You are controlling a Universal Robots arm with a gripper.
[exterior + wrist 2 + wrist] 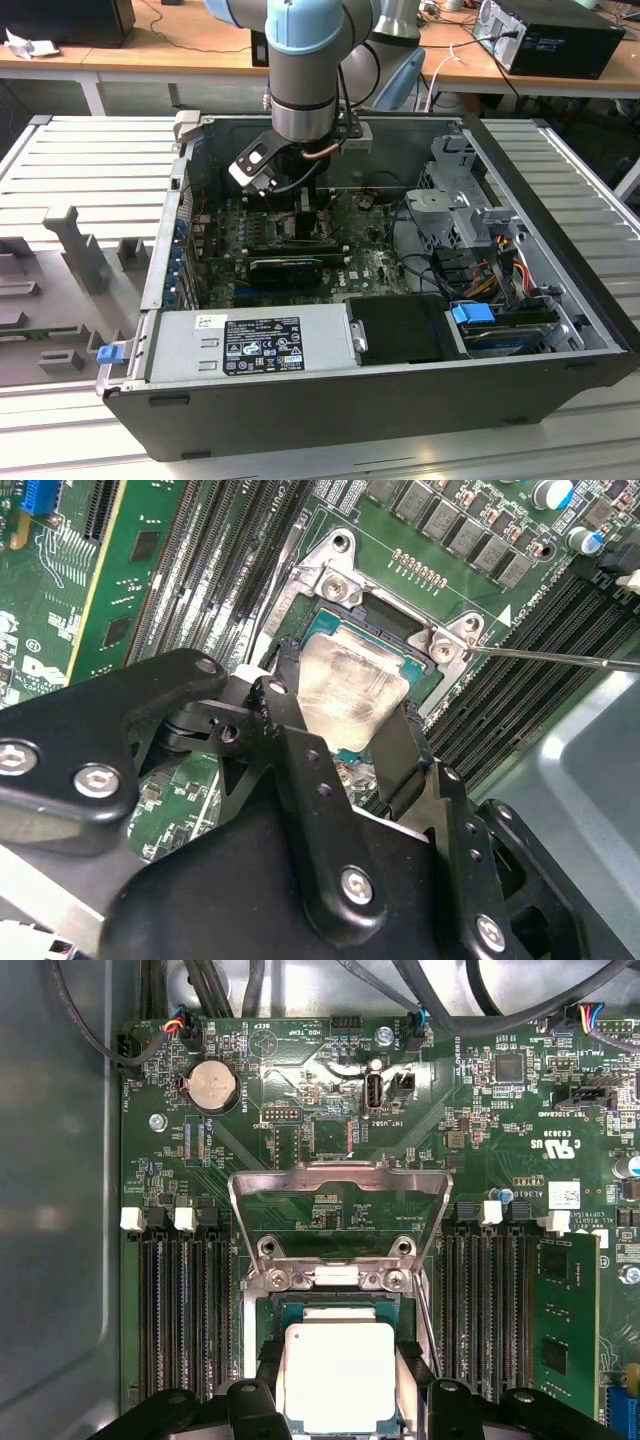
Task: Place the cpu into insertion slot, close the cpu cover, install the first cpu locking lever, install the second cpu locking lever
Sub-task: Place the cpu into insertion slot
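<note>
My gripper [340,1388] is shut on the cpu [340,1370], a pale silvery square chip. One black finger [268,1392] presses one edge and the other presses the opposite edge. The cpu hangs just over the insertion slot [340,1306], whose dark frame shows beyond the chip's far edge. Behind the slot the cpu cover [335,1173] stands swung open. In the second wrist view the cpu [350,680] sits between the fingers [400,745] above the insertion slot [385,612]. A thin locking lever [560,659] juts out beside the slot. In the exterior view the gripper [300,208] reaches down into the computer case.
Black memory slots [185,1310] flank the socket on both sides, and a green memory stick [565,1310] stands in one. A coin battery [213,1085] and cables lie beyond the cover. The power supply [250,342] and drive cage [460,205] crowd the case.
</note>
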